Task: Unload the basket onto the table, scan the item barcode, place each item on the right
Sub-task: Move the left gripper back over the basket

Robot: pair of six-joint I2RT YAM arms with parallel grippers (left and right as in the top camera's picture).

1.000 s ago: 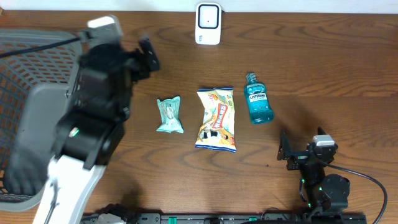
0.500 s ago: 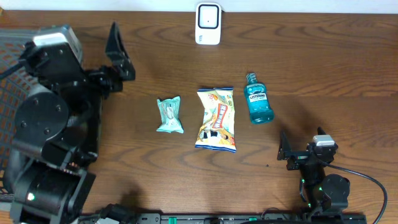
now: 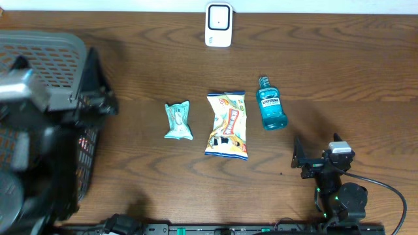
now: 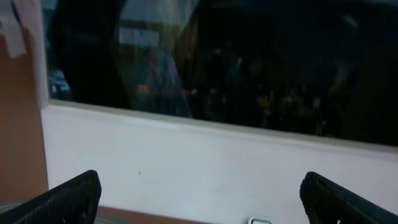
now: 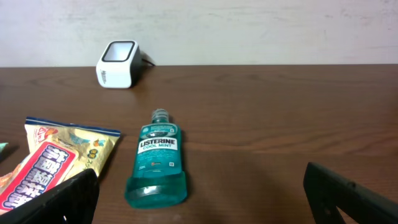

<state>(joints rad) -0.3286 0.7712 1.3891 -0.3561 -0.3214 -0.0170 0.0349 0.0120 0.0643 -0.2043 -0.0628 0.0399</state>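
Three items lay in a row across the middle of the counter (image 3: 339, 59), none touching another. These were a small teal packet (image 3: 177, 121), a yellow snack bag (image 3: 227, 125) to its right, and a blue mouthwash bottle (image 3: 271, 105) nearest the right edge. The bottle lay flat, label up, cap toward the back edge. No barcode could be made out on any of them.

The white scanner (image 3: 218, 25) stood at the middle of the back edge, well apart from all three items.

The left fingers (image 4: 68, 198) were released and spread wide, with nothing between them. Their camera faced a white wall (image 4: 186, 162) and a dark window (image 4: 249, 62). From overhead the left arm (image 3: 26, 163) showed only as a blur over the grey basket (image 3: 46, 52) at the left edge.

The right fingers (image 5: 62, 199) were likewise released and empty. They sat low near the front edge toward the right corner, facing the back edge, with the bottle on the counter ahead of them, untouched.
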